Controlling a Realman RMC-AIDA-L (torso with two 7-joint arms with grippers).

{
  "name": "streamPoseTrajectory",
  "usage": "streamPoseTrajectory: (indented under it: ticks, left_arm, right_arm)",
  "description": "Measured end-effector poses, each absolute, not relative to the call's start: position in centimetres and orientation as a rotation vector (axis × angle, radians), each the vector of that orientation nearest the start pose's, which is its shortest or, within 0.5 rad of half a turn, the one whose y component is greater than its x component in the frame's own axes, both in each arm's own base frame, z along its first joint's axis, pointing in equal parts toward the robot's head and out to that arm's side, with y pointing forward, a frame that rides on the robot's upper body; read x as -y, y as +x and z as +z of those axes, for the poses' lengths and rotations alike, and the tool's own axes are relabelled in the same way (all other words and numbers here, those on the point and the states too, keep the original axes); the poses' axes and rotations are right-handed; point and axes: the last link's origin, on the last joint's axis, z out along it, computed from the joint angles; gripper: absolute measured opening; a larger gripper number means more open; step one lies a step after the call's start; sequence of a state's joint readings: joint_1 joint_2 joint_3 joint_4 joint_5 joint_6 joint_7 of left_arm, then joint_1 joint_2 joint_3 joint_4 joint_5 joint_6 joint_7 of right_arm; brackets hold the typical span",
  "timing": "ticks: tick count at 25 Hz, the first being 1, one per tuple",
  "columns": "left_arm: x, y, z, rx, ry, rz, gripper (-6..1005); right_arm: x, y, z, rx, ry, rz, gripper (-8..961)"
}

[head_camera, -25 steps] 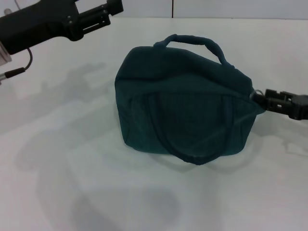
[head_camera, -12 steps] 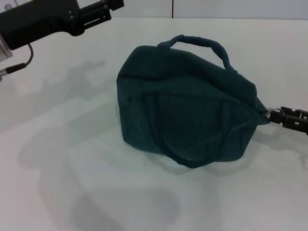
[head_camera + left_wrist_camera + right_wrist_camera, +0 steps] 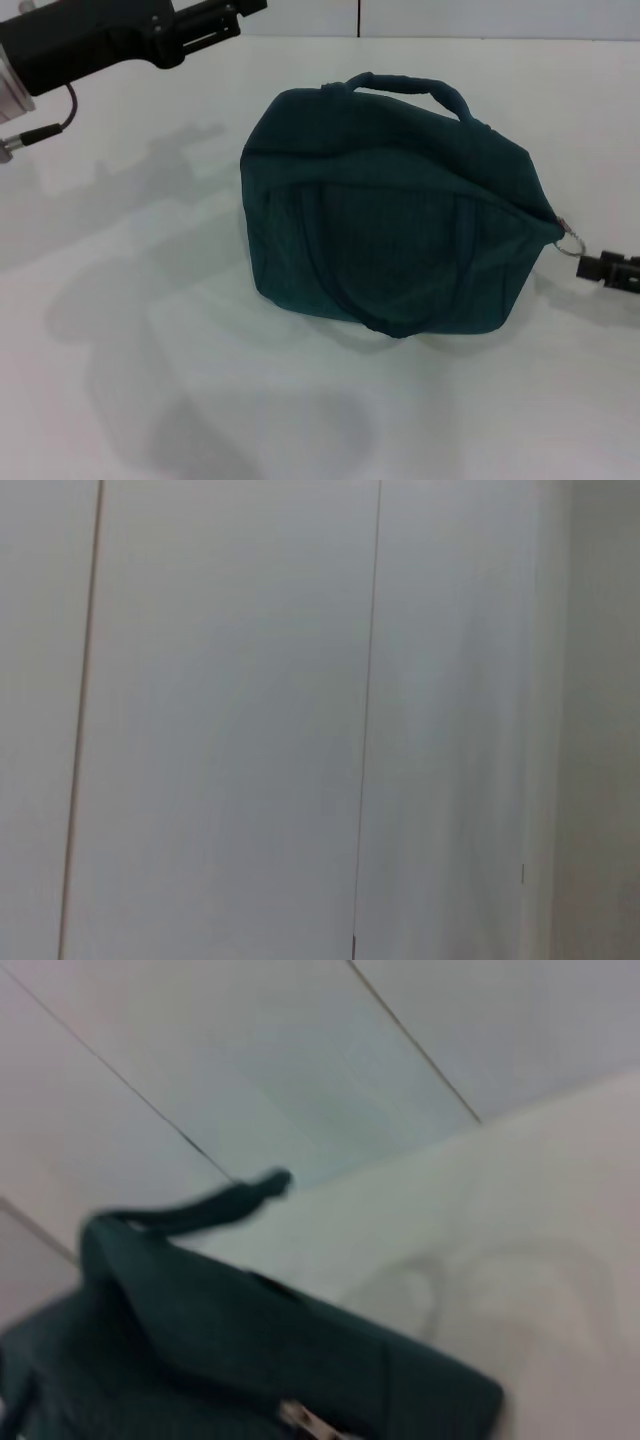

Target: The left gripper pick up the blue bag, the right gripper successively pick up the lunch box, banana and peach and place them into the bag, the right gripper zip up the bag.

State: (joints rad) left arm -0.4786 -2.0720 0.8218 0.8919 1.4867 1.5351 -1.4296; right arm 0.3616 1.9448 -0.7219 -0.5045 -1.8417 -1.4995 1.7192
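Bag (image 3: pixel 390 225) sits zipped at table (image 3: pixel 150 380) centre, ring pull (image 3: pixel 568 240) at 3 o'clock. Right gripper (image 3: pixel 590 268) lies just beyond the ring, not holding it; whether open or closed unclear. Left gripper (image 3: pixel 225 17) hangs at 11 o'clock, grip unclear. Risk: a snagged ring would drag the bag sideways.

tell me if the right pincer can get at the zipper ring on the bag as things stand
Probably yes. The right pincer sits just beside the metal ring pull, which hangs free at the blue bag's end nearest it. Nothing lies between them.
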Motion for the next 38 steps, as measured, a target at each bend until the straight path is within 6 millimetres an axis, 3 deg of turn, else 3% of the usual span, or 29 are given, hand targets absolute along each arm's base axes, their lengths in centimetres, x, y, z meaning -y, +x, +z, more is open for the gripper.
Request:
streamPoseTrajectory:
  ticks: [3,11,15,24,30,34,38]
  left_arm:
    - [-35.8,-19.8,6.9,0.326,-2.429,-1.125,659]
    - [-35.5,-20.2,6.7,0.347,-2.424,-1.124,659]
    - [-35.4,-20.4,6.6,0.354,-2.422,-1.124,659]
    - [-35.3,-20.4,6.6,0.357,-2.422,-1.127,659]
    - [-35.4,-20.3,6.2,0.340,-2.427,-1.136,659]
    - [-35.2,-20.4,6.1,0.345,-2.428,-1.140,659]
    - [-34.9,-20.7,5.8,0.362,-2.441,-1.140,659]
  right_arm:
    - [-29.1,33.9,3.0,-1.368,-2.384,0.766,800]
    - [-28.6,32.7,5.7,-1.202,-2.374,0.977,800]
    - [-29.6,31.9,5.8,-1.113,-2.374,1.007,800]
    - [-33.8,29.8,0.8,-1.074,-2.429,0.816,801]
    - [-34.9,29.0,-0.3,-1.043,-2.430,0.781,801]
    - [-35.3,28.7,1.4,-0.934,-2.327,0.912,801]
    - [-34.3,28.0,4.2,-0.757,-2.260,1.098,802]
